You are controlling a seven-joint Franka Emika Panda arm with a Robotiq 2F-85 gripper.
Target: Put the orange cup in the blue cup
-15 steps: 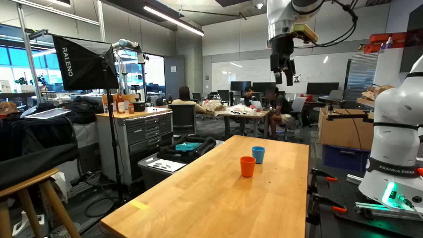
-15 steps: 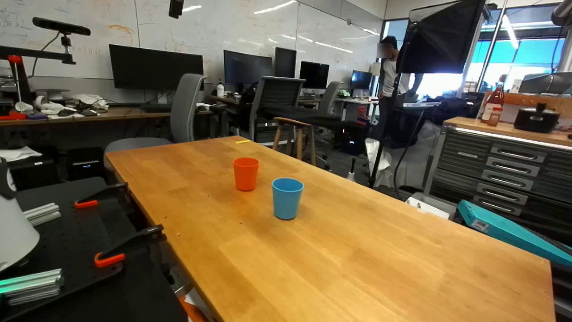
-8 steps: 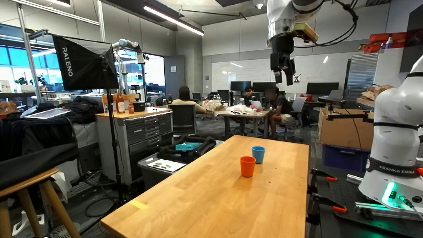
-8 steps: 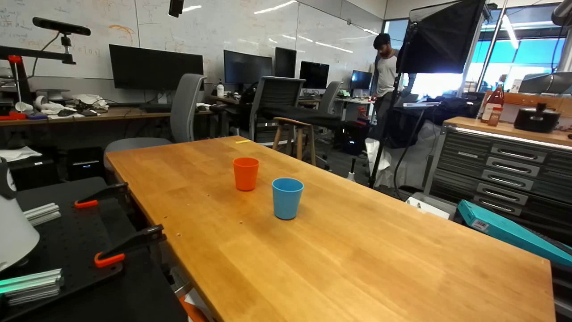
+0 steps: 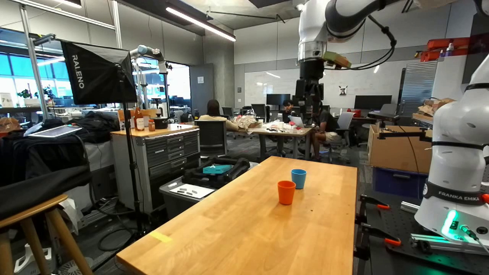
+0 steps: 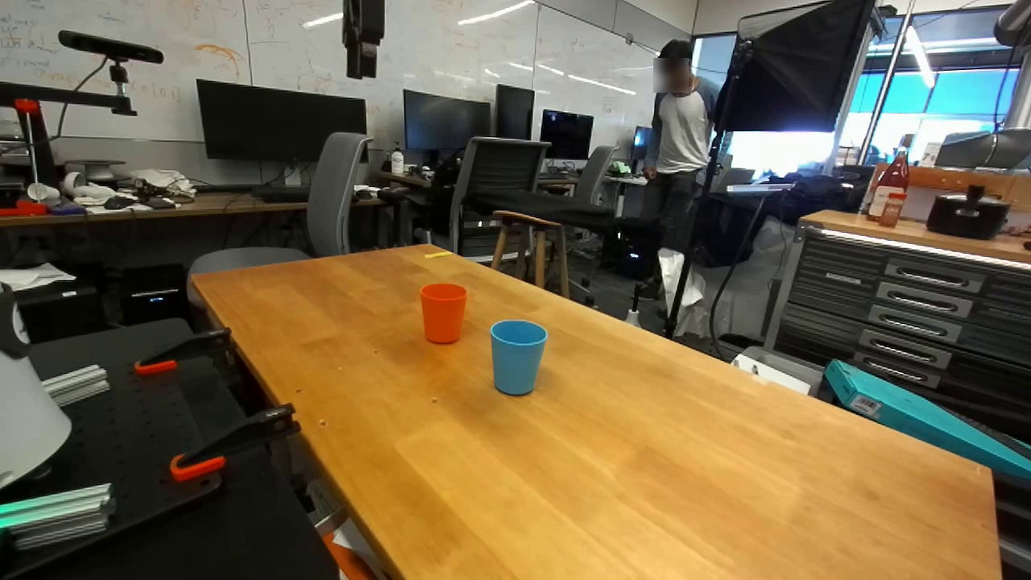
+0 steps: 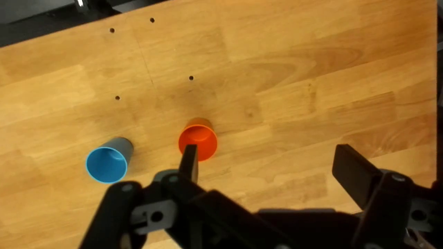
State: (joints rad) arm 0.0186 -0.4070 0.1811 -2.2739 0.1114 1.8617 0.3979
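The orange cup (image 5: 286, 193) stands upright on the wooden table (image 5: 244, 236). It also shows in an exterior view (image 6: 443, 314) and in the wrist view (image 7: 204, 140). The blue cup (image 5: 299, 178) stands upright and apart from it; it also shows in an exterior view (image 6: 518, 358) and in the wrist view (image 7: 106, 166). My gripper (image 5: 308, 110) is open and empty, high above the table, pointing down. In the wrist view its fingers (image 7: 266, 152) are wide apart, and the left finger overlaps part of the orange cup. Only the gripper's lower end (image 6: 362, 60) shows in an exterior view.
Clamps (image 6: 197, 467) with orange tips grip the table edge on the robot base side. A strip of yellow tape (image 5: 161, 236) lies on the table. A softbox light (image 5: 97, 72) and a drawer cabinet (image 5: 168, 149) stand beyond the table. A person (image 6: 681, 137) stands in the background.
The gripper has lowered and shifted toward the table, leftward in an exterior view, and has turned. Both cups have stayed in place. The person in the background has moved.
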